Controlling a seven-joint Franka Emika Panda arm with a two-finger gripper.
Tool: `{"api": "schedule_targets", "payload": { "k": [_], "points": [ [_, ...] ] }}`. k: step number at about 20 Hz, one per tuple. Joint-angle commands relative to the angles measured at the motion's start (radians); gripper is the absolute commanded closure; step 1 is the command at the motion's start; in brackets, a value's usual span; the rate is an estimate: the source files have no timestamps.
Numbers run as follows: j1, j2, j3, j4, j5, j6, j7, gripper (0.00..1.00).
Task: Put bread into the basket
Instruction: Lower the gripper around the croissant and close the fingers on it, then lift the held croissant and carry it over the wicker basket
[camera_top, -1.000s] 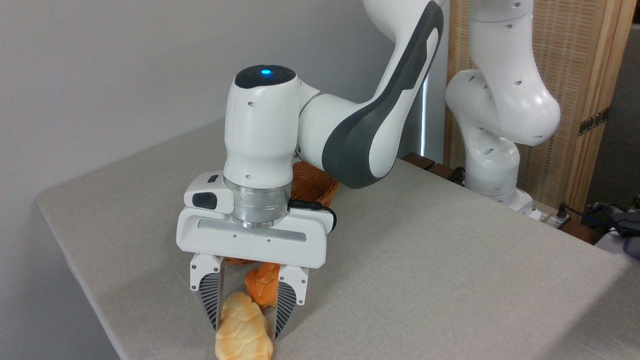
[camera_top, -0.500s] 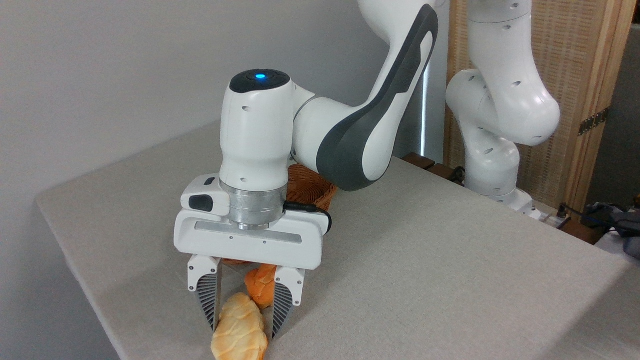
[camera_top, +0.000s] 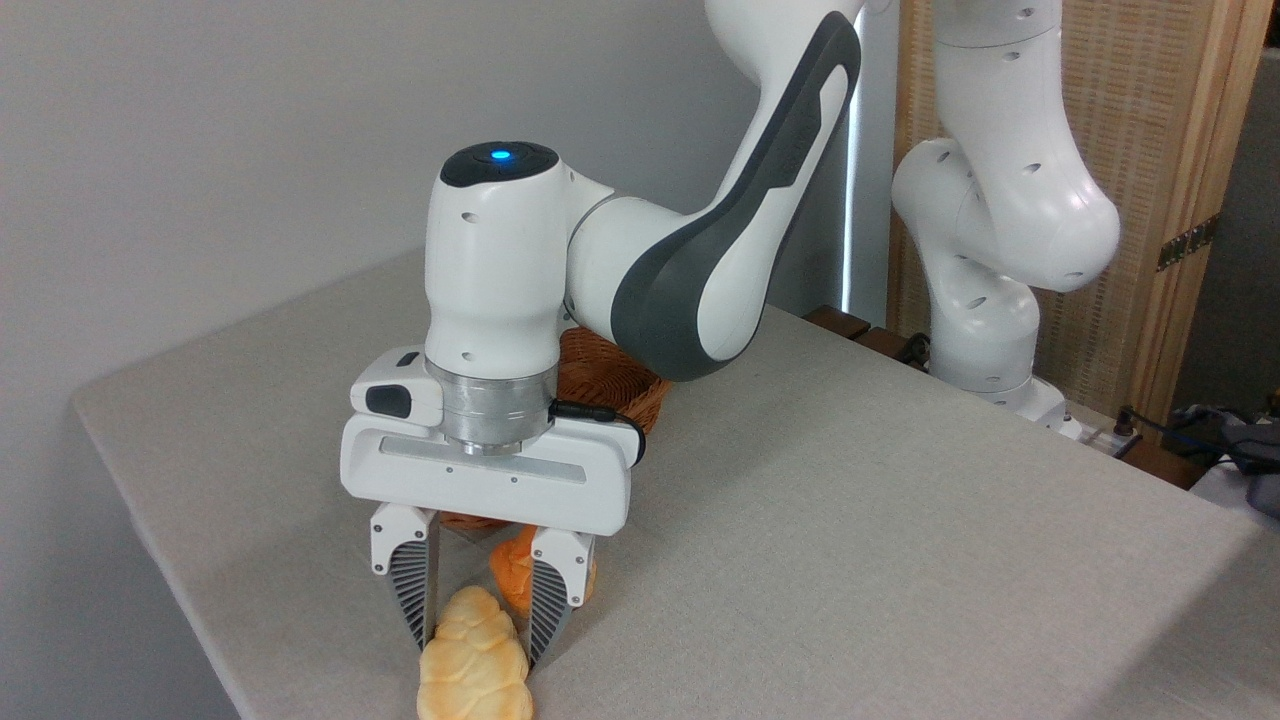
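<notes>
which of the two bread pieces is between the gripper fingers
The pale yellow braided loaf at the table's front edge; the gripper fingers stand on either side of it. The deeper orange bun lies behind them, outside the grip.

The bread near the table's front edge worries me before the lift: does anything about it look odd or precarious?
Somewhat. The bread lies at the very front edge of the table, its near end cut off by the frame. The gripper straddles only its far end. The orange bun sits just behind. No damage shows.
</notes>
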Motion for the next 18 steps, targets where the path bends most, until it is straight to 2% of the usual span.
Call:
{"api": "schedule_targets", "payload": {
  "k": [1,10,14,18],
  "points": [
    [-0.002,0.005,0.002,0.002,0.015,0.026,-0.001,0.65],
    [-0.003,0.000,0.002,0.002,0.015,0.024,0.000,0.65],
    [-0.005,-0.036,-0.001,0.015,0.015,0.016,-0.006,0.65],
    [-0.005,-0.084,-0.013,0.050,0.016,-0.042,-0.007,0.65]
  ]
}}
